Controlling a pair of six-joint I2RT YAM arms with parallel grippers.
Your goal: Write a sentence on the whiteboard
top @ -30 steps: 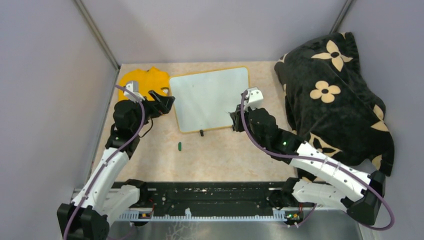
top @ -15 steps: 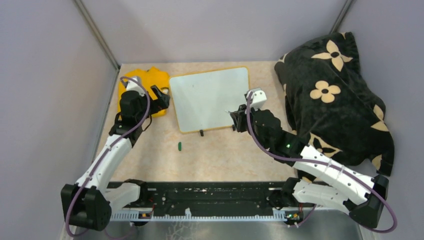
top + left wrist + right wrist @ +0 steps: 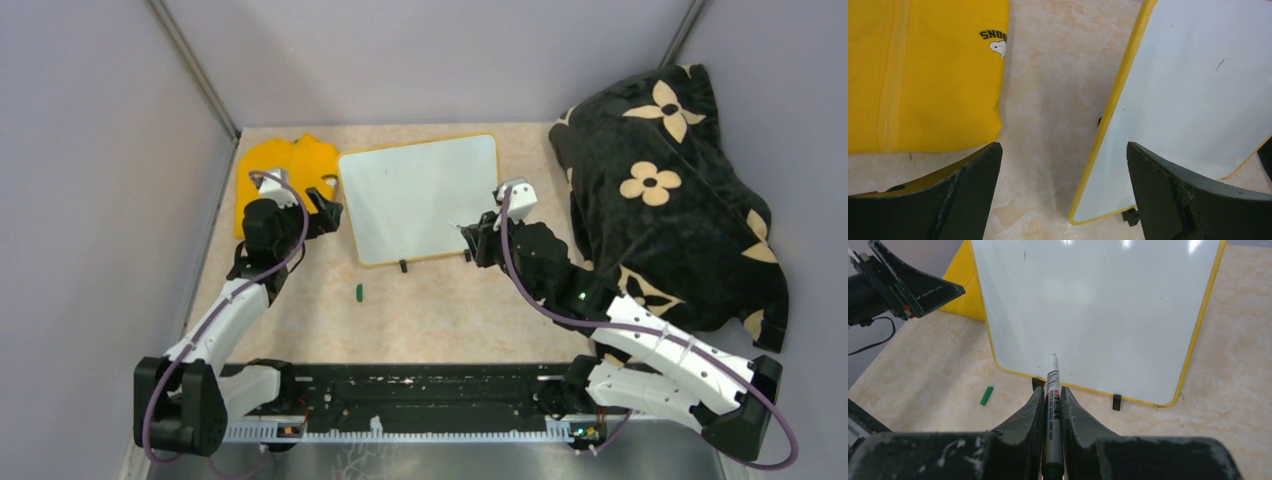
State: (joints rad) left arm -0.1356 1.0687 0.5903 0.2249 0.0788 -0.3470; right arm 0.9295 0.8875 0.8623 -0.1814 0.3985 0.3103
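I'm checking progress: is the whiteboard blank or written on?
Essentially blank: the whiteboard shows no words in either wrist view, only one tiny dark stroke. The marker sits clamped in the right gripper.

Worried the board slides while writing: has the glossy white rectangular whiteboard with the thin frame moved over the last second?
No. The whiteboard keeps its spot and angle relative to the small green piece lying near it.
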